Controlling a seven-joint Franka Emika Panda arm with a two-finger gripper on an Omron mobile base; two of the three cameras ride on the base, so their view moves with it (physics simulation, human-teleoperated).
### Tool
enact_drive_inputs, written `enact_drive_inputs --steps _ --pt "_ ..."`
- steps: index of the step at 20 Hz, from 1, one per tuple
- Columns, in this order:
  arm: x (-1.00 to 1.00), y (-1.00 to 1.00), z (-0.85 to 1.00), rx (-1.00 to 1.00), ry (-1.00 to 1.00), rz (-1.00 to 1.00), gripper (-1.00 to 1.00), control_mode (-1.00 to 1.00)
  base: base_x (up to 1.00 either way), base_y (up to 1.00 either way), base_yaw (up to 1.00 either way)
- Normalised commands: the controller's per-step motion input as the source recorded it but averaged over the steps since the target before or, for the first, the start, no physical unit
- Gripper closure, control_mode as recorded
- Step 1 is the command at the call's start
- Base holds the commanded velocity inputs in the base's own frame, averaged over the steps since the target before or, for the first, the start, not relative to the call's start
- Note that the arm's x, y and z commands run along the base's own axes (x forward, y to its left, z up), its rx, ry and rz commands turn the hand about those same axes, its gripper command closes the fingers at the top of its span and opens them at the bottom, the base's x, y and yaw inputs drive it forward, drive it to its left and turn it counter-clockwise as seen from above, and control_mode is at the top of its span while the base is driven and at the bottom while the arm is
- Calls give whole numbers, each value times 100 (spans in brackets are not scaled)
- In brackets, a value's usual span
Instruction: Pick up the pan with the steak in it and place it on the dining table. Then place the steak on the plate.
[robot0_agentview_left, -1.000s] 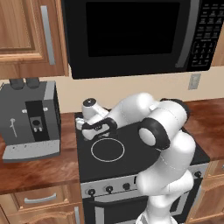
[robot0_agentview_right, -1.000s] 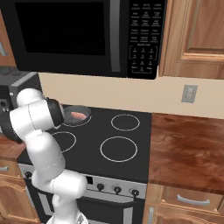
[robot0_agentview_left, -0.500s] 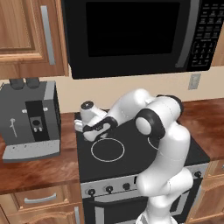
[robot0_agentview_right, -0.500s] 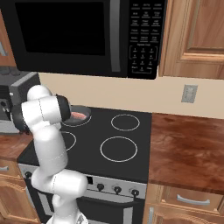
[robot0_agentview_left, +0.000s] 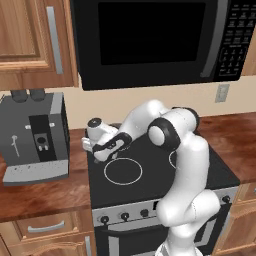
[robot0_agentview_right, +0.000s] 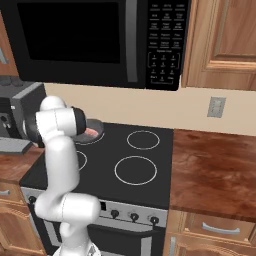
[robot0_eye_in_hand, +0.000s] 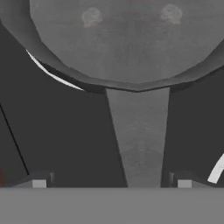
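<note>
Nothing of the task is done yet: the pan (robot0_eye_in_hand: 127, 39) sits on the back left burner of the black stove (robot0_agentview_left: 200, 172), and the carry to the dining table and the move of the steak to the plate are both left. In the right base view the steak (robot0_agentview_right: 92, 132) lies inside the pan. The tool (robot0_eye_in_hand: 111, 181) hangs low over the pan's handle (robot0_eye_in_hand: 139, 135), its fingers spread wide to either side, gripping nothing.
</note>
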Motion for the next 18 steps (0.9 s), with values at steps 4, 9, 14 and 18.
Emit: enact_drive_inputs --steps 4,9,14,18 --pt "3 3 -9 -1 1 -1 100 -100 0 0 0" --pt "0 0 0 0 1 0 100 -100 0 0 0" --pt "-2 0 19 0 -3 -6 100 -100 0 0 0" --pt "-13 2 49 0 -10 -10 100 -100 0 0 0"
